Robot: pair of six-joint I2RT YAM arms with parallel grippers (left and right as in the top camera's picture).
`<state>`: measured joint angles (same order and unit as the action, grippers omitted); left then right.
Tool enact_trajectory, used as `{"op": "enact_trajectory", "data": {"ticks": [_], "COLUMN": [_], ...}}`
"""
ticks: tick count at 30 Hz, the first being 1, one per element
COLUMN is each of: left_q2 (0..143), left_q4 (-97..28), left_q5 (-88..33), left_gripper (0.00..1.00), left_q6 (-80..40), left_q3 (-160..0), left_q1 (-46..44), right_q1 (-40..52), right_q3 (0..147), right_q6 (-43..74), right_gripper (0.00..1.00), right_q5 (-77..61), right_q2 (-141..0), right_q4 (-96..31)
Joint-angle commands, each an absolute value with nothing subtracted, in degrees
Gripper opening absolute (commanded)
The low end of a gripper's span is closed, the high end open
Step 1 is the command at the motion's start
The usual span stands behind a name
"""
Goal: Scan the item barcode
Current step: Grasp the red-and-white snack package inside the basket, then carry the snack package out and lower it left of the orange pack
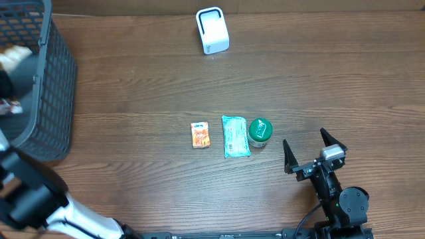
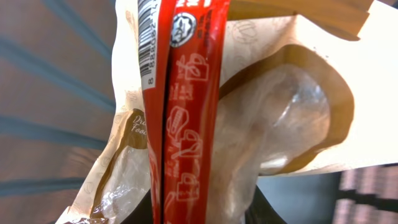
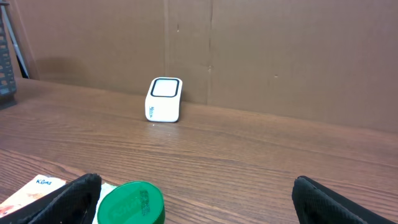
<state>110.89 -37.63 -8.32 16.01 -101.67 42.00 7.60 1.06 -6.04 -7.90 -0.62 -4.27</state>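
A red packet [image 2: 189,106] fills the left wrist view, its barcode [image 2: 145,43] at the top, lying against a windowed paper bag [image 2: 292,106] in the basket [image 1: 50,99] at the left. The left gripper [image 2: 199,214] looks clamped on the packet. The right gripper [image 1: 309,148] stands agape and empty, near right. The step in hand is the pick; next, lift the packet clear and turn its barcode to the white scanner [image 1: 212,30] at the far edge

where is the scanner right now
Overhead view: the scanner stands at the far edge of the table, near the middle, well beyond the orange packet, teal packet and green lid.
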Motion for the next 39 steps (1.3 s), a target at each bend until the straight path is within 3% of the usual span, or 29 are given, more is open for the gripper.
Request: {"op": "enact_trajectory", "data": {"ticks": [1,11,18,22,26,39], "left_q2": [101.9,82.0,73.3,72.7,72.9,72.9], "left_q4": [-37.3,-41.3,-55.8,-67.1,-73.1,-65.1], "left_q5": [-8.3,-8.3,-5.0,-4.5,-4.4,-2.9], "left_gripper": [0.13,0.15,0.12,0.05,0.04,0.04], "left_q6": [10.3,-5.2,-11.9,-15.2,-15.9,-22.5], "left_q3": [-102.2,-102.2,-102.2,-102.0,-98.3,-75.5], "left_q1": [41.9,35.8,24.3,17.9,12.3,-4.9], "right_q1": [7.5,7.5,7.5,7.5,7.5,7.5], "right_q3": [0.4,0.4,0.4,0.4,0.4,0.4], "right_q6": [-6.3,-6.3,-6.3,-6.3,-6.3,-6.3], "right_gripper": [1.0,1.0,1.0,1.0,1.0,1.0], "right_q5": [-7.4,-7.4,-7.4,-7.4,-7.4,-7.4], "right_q2": [-0.2,-0.2,-0.2,-0.2,-0.2,-0.2], "right_q4": [-4.0,-4.0,-4.0,-4.0,-4.0,-4.0]}}
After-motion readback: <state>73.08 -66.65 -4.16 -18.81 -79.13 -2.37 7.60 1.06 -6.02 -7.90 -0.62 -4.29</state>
